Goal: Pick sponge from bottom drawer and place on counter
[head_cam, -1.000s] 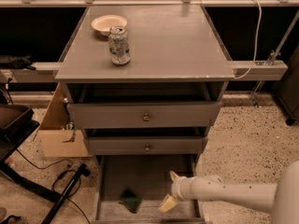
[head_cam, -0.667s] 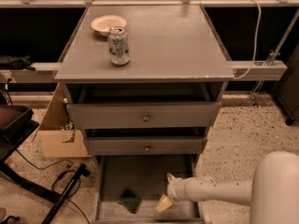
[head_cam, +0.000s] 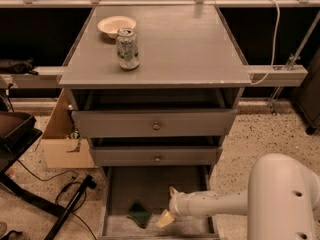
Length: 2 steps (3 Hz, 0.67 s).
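Diagonally lying sponge (head_cam: 139, 215), gripper (head_cam: 168, 205) alongside.

In bottom drawer (head_cam: 150, 184) sponge (head_cam: 139, 215) lies just left of hand (head_cam: 169, 205), seemingly apart

The counter (head_cam: 200, 49) is matt grey and smooth, with faint scuffs along its near edge. On its far left, a drink can (head_cam: 127, 49) shows shiny metal beside a pale, matt bowl (head_cam: 116, 25). The upper drawers carry small metallic knobs (head_cam: 156, 125). The bottom drawer (head_cam: 150, 184) has a dull grey floor, paler and worn-looking at the near end. On it lies the sponge (head_cam: 139, 215), its dark green face coarse (foam body not visible). Just right of it, over the drawer, hangs the gripper (head_cam: 169, 204), smooth off-white plastic, its yellowish fingertips spread apart. At left, a cardboard box (head_cam: 62, 144) is matt brown; the floor (head_cam: 260, 139) is speckled stone.
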{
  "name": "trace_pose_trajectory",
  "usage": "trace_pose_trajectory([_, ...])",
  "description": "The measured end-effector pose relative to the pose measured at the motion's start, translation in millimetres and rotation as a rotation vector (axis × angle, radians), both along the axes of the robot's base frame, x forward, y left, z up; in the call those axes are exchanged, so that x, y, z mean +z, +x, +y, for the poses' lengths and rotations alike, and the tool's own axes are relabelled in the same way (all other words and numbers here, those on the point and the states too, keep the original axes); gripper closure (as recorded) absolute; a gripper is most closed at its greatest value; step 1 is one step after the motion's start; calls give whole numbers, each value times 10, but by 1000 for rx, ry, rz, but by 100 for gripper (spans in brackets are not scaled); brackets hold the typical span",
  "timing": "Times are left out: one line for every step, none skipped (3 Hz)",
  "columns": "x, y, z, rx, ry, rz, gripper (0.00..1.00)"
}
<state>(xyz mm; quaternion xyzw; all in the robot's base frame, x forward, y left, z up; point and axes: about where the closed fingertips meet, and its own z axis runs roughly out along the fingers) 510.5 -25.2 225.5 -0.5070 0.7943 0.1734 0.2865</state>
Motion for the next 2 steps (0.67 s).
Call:
trace_pose_trajectory([-210, 109, 342, -46, 58, -2, 0])
trace_pose_trajectory([-483, 194, 590, -106, 78, 19, 0])
